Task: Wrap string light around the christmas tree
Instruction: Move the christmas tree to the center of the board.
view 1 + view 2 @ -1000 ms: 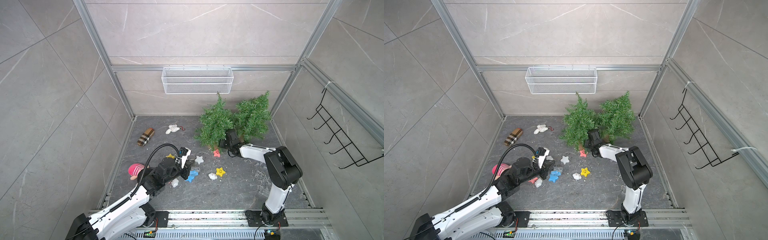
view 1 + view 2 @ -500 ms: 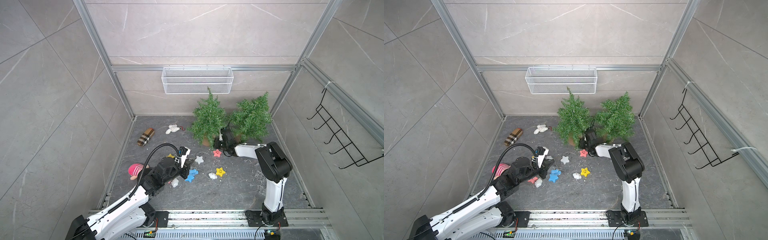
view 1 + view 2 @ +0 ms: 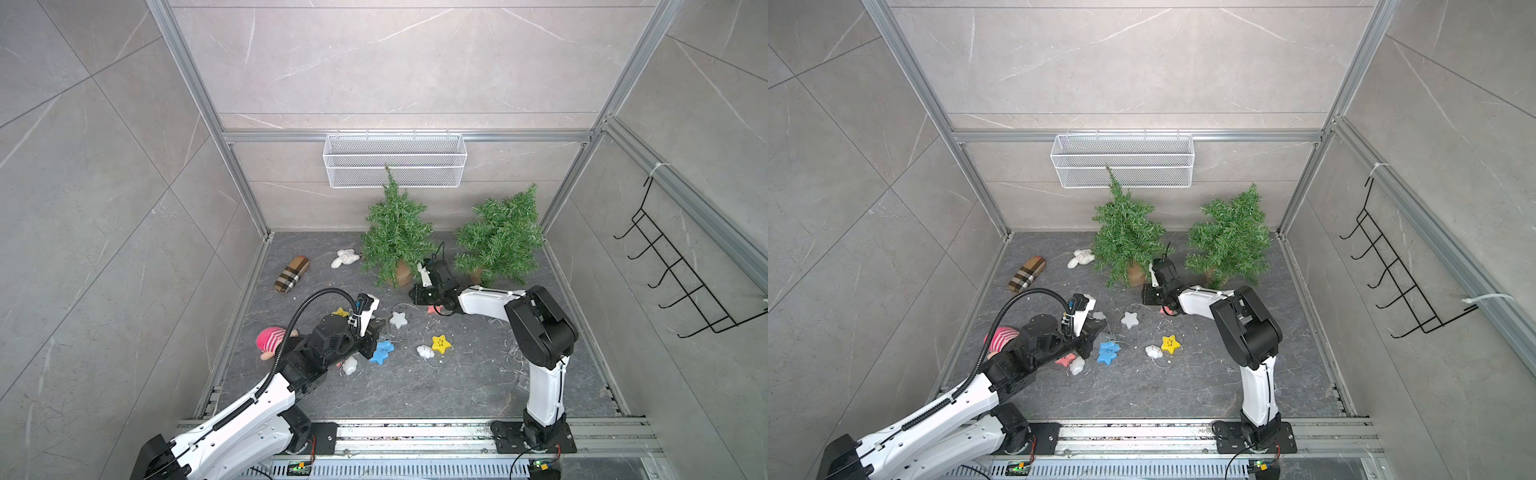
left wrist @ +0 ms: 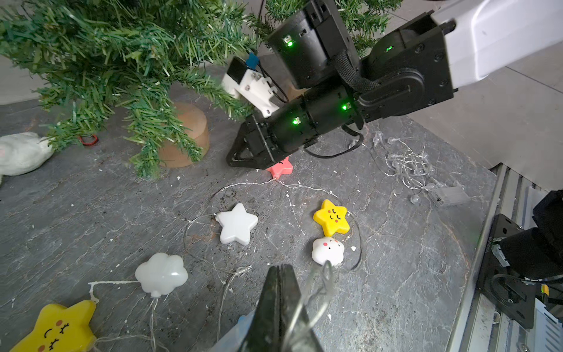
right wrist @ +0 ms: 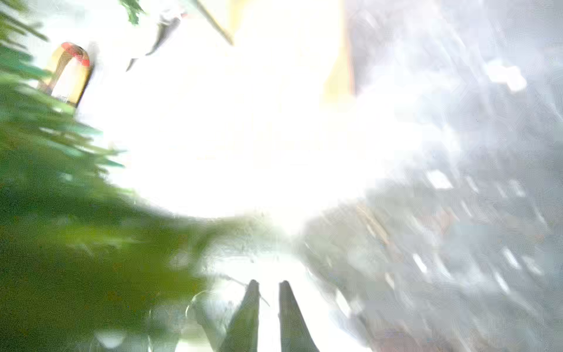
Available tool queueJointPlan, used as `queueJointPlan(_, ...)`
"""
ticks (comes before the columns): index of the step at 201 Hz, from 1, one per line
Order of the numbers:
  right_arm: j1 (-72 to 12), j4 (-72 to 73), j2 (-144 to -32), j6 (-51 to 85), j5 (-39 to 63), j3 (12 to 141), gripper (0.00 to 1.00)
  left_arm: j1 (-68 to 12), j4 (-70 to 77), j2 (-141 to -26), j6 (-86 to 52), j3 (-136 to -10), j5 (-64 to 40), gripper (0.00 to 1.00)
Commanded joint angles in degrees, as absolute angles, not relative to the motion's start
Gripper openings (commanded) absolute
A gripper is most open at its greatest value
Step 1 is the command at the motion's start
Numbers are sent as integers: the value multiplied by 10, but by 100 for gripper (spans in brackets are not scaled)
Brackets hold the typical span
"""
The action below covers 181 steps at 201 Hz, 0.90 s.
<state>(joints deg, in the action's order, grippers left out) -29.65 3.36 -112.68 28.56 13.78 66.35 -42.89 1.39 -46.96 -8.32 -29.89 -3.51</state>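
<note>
on the far left of the floor a pink striped doll (image 3: 269,337) lies half hidden by the left arm, with a plaid pouch (image 3: 291,274) behind it and a white plush (image 3: 345,257) further along. the left gripper (image 4: 281,268) hangs well above the floor, fingers pressed together, pinching a raised loop of thin wire from the string light (image 4: 161,274). the rest of that string lies loose on the floor in front of the christmas tree (image 3: 395,232). a white star (image 4: 237,224), a small cloud (image 4: 328,250) and a yellow star (image 4: 331,217) sit in the open middle, a blue star (image 3: 382,352) right at the left gripper, and a pink star (image 4: 280,169) under the right gripper's body. the tree stands upright on a wooden base (image 4: 185,137) below the wire basket (image 3: 395,160).

the right gripper (image 5: 268,283) sits just beside that base, fingers a narrow slit apart with nothing seen between them, though its wrist view is badly blurred. the right arm lies low between the lamps and a second tree (image 3: 500,237). a tangle of clear bulbs (image 4: 408,161) lies near that arm, and a black hook rack (image 3: 685,274) hangs on the side wall.
</note>
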Motion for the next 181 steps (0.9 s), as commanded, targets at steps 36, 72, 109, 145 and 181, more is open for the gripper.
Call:
queueJointPlan(36,-322,117,-1000,465,274,547,50,-419,-71,-432,-62,-364,30,0)
queueJointPlan(72,-382,252,-1015,608,209,552,63,-413,-141,-422,-56,-385,70,0)
queueJointPlan(109,-430,344,-1091,694,104,612,65,-411,-172,-420,-54,-393,90,0)
queueJointPlan(145,-445,322,-1147,711,13,692,64,-410,-177,-417,-60,-395,84,0)
queueJointPlan(181,-448,302,-1191,722,-27,747,56,-410,-174,-409,-66,-386,76,0)
